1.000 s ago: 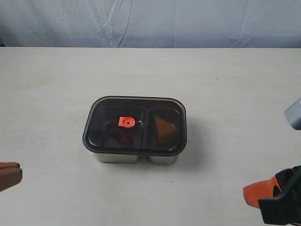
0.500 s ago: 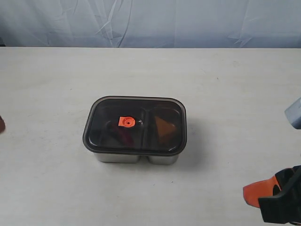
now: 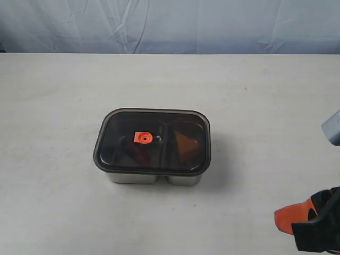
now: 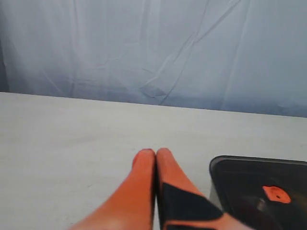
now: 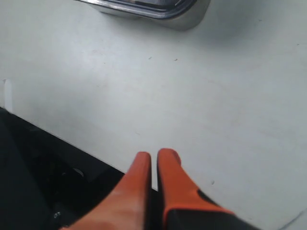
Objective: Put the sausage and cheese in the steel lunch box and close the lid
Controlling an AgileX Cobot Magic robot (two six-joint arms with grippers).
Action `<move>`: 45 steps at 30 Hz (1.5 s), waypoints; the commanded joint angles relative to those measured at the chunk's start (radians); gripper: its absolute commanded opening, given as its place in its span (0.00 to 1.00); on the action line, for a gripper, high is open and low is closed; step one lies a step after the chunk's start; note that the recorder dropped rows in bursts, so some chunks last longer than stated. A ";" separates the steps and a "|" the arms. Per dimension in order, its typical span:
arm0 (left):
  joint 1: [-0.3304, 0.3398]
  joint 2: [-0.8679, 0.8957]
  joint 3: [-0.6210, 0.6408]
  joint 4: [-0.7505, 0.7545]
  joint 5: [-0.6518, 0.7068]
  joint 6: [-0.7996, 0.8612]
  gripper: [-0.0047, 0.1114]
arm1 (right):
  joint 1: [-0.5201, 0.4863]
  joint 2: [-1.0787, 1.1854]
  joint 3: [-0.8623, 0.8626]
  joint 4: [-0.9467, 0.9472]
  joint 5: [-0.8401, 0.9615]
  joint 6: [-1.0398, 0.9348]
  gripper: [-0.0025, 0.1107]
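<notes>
In the exterior view the right gripper sits low at the near right corner, its orange fingers pointing left. Mid-table, the shiny steel lunch box wears the smoky, round-cornered lid. The yellow cheese wedge shows through in the right compartment, the dark red sausage in the left.

In the left wrist view the left gripper is held roughly level over the matte table, jaws pressed together, empty.

In the right wrist view the right jaws are closed on nothing, the box's steel corner beyond.

A wide white worktop fills most of the view. It is flat and pale, with a few tiny dark specks. Behind it hangs a light blue sheet full of wrinkles. The light is soft.
</notes>
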 commanded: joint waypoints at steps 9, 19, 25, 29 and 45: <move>0.018 -0.008 0.109 0.172 -0.092 0.168 0.04 | -0.002 -0.024 0.002 0.000 -0.008 -0.001 0.08; 0.162 -0.008 0.109 0.177 -0.025 0.193 0.04 | -0.225 -0.380 0.006 -0.011 -0.028 -0.011 0.08; 0.226 -0.008 0.109 0.172 -0.025 0.159 0.04 | -0.393 -0.625 0.142 -0.008 -0.254 -0.094 0.08; 0.227 -0.008 0.109 0.172 -0.025 0.156 0.04 | -0.495 -0.697 0.297 0.094 -0.423 -0.103 0.08; 0.225 -0.008 0.109 0.175 -0.035 0.090 0.04 | -0.533 -0.697 0.517 0.109 -0.675 -0.158 0.08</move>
